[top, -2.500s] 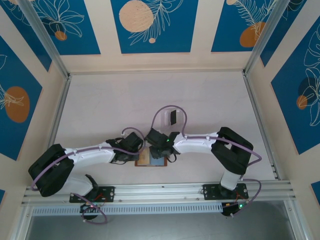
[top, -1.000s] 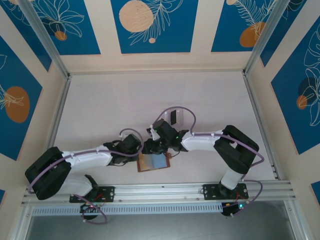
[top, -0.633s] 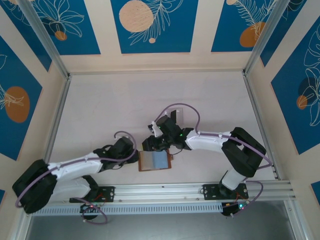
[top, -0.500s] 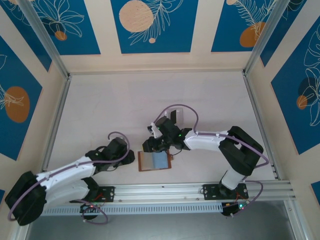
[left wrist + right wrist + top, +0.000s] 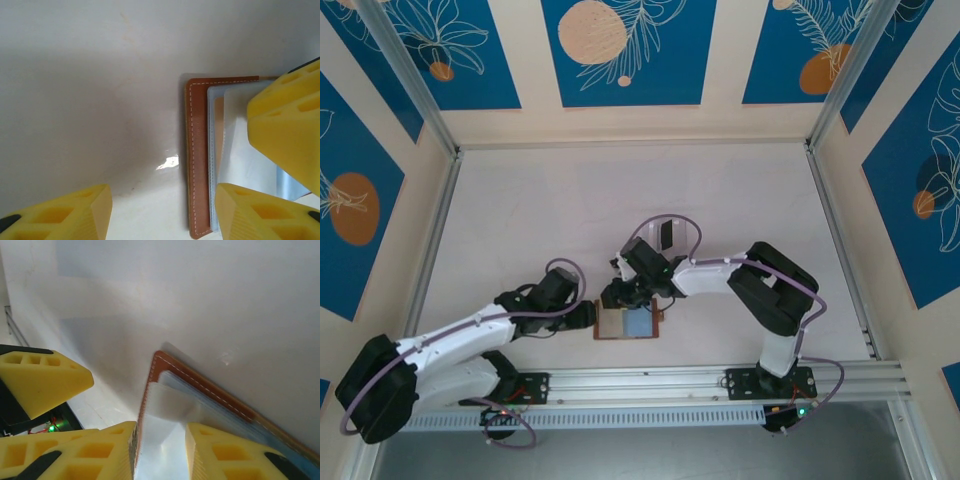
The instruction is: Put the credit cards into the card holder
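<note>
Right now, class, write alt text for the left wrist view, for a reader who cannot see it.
An open brown card holder lies on a white table, its stitched edge seen between the yellow fingertips of the open left gripper. A third yellow finger sits at the right, over the holder's pale grey-blue pockets.
</note>
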Available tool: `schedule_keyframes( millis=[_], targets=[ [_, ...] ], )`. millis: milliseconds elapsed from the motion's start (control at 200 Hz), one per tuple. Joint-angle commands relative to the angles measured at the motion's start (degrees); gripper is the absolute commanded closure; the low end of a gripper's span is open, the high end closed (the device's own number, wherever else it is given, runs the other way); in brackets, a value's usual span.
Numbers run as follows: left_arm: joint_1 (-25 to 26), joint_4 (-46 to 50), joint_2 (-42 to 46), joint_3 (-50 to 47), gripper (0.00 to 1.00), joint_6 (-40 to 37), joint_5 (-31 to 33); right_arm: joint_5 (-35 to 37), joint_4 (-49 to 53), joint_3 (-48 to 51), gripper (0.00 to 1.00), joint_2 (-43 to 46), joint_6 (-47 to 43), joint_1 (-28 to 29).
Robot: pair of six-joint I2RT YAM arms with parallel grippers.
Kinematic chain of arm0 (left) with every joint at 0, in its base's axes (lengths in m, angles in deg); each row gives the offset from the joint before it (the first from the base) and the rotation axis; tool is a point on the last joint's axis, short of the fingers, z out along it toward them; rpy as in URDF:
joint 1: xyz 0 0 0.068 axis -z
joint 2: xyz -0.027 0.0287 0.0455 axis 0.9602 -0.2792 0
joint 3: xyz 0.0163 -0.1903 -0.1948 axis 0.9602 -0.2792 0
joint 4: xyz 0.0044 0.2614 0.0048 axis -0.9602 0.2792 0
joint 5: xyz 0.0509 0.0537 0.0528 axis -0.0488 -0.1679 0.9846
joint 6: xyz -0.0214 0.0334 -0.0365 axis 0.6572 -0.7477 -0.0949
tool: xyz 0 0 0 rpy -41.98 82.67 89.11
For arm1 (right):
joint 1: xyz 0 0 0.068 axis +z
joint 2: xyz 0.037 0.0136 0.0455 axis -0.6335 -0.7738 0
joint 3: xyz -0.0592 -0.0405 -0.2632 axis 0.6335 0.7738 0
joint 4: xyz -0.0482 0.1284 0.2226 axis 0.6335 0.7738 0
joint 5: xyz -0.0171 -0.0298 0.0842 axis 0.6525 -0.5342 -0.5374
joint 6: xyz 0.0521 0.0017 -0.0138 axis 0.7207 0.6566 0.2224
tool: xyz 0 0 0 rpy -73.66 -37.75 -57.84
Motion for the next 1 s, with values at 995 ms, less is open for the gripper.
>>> schedule_keyframes(
  millis=[995],
  targets=[
    [7.04, -2.6, -15.23, 3.62, 0.51, -1.14, 10.54, 40.37, 52.76, -40.72, 0.52, -6.75, -16.09, -19.16]
  ],
)
